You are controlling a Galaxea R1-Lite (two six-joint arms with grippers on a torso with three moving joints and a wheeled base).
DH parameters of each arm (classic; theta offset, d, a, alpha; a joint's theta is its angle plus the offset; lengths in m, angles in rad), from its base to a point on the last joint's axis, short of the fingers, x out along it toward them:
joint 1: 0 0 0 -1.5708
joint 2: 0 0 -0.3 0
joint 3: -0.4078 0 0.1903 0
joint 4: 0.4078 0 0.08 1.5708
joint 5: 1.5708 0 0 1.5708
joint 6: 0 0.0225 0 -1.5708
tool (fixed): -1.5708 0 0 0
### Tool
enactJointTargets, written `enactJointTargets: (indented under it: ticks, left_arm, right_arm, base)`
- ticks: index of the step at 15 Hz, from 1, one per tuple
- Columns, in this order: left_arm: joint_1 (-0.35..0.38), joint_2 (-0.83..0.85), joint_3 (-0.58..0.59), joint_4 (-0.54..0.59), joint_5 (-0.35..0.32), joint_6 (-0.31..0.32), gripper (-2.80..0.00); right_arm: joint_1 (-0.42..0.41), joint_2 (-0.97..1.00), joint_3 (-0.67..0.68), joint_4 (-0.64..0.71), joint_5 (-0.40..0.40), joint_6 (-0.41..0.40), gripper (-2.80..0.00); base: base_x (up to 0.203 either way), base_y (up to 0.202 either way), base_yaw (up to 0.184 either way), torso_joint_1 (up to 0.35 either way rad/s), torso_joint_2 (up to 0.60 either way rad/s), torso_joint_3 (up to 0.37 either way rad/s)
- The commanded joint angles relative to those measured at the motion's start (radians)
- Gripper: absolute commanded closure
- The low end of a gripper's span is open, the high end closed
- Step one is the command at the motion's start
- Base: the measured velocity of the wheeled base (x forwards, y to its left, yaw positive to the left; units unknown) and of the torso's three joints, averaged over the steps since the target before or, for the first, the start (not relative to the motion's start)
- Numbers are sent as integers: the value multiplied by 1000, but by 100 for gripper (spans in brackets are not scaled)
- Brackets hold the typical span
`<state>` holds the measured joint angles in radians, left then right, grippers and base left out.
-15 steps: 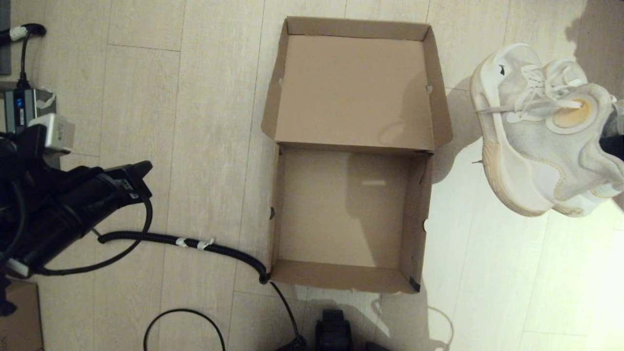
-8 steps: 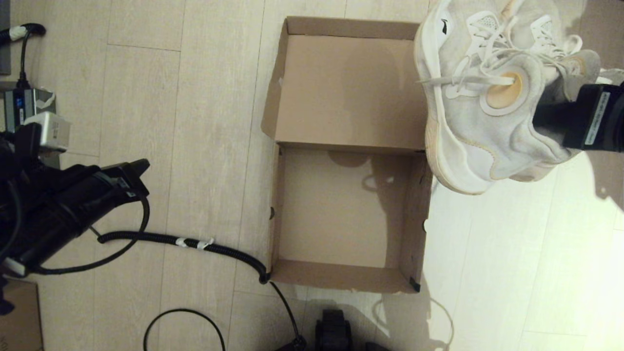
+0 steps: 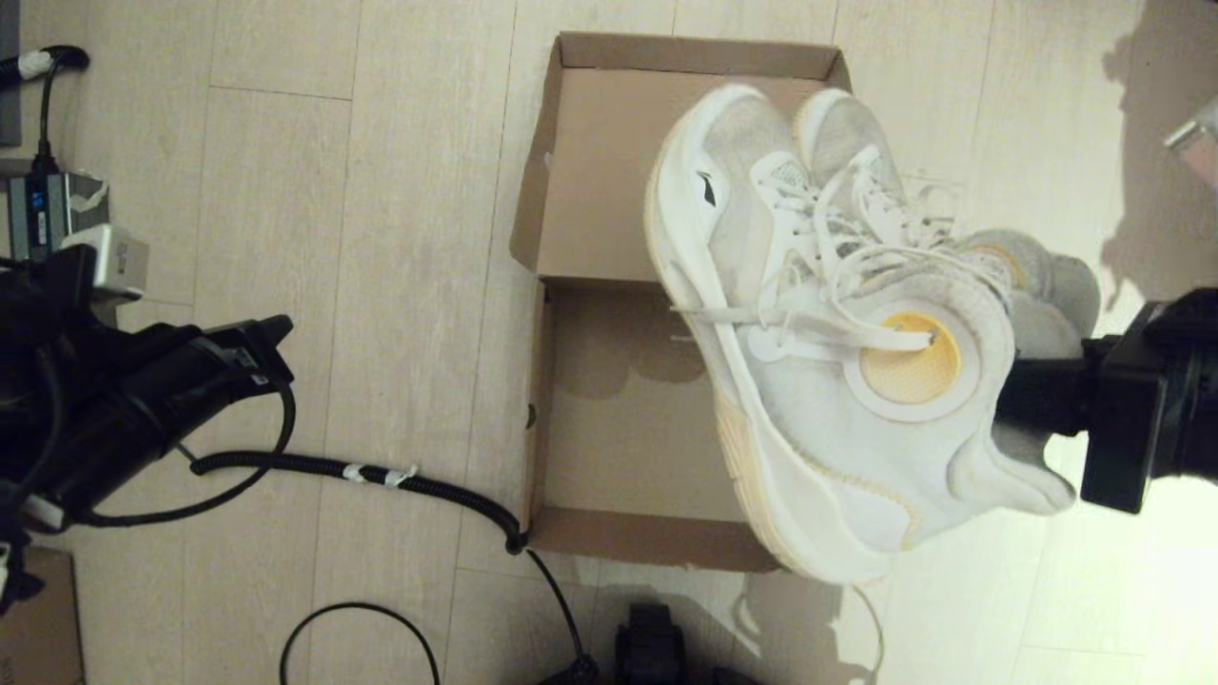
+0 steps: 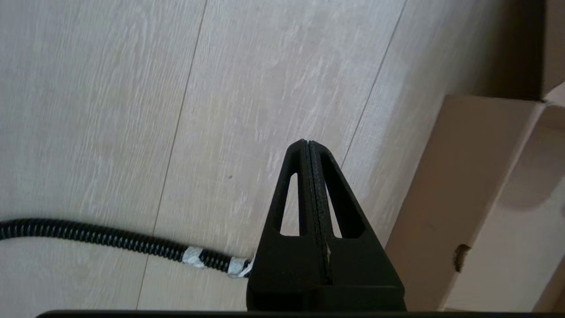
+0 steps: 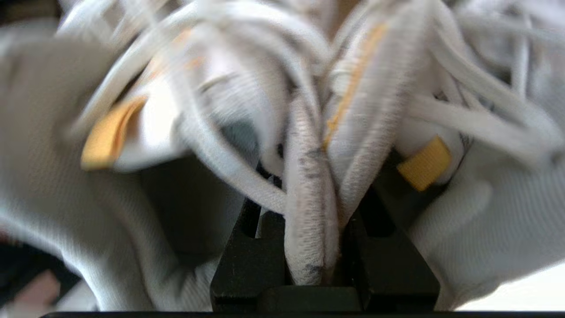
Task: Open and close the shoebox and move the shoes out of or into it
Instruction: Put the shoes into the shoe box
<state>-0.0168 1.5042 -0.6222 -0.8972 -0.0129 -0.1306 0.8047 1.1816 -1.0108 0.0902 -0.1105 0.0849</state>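
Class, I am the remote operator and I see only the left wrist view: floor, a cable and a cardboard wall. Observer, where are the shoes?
Observer: In the head view the shoes hang in the air above the right part of the open shoebox, carried by the right gripper.
Operator: How does it hold them?
Observer: The right wrist view shows both shoes' collars pinched together between the fingers.
Operator: Is anything in the box already?
Observer: The part of the box floor that the head view shows is bare; the shoes hide the rest.
Operator: And my own arm?
Observer: The left gripper is off to the left of the box, above the floor, near the black cable.
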Motion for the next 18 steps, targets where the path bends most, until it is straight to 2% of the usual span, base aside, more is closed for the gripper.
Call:
enactJointTargets:
  ticks: [1, 4, 9, 12, 16, 18]
  left_arm:
    - [1, 25, -2, -5, 1, 0, 0]
    - [3, 41, -5, -9, 1, -1, 0]
    - [5, 64, -40, -15, 1, -3, 0]
    - [6, 60, -40, -17, -1, -6, 0]
    - [5, 60, -39, -19, -2, -9, 0]
    - [5, 64, -39, -19, -2, -10, 0]
  right_arm:
    - [24, -3, 67, -25, 1, -14, 0]
    - [39, 11, 222, -119, 7, -41, 0]
    - [112, 118, 293, -185, 17, -35, 0]
    - [116, 212, 358, -330, 6, -45, 0]
    - [112, 320, 407, -532, -104, -51, 0]
    - [107, 334, 405, -541, -155, -68, 0]
  base:
    - [0, 0, 0, 0, 0, 0]
    - [0, 0, 0, 0, 0, 0]
    - [0, 0, 0, 0, 0, 0]
    - [0, 0, 0, 0, 0, 0]
    - [0, 0, 0, 0, 0, 0]
    - [0, 0, 0, 0, 0, 0]
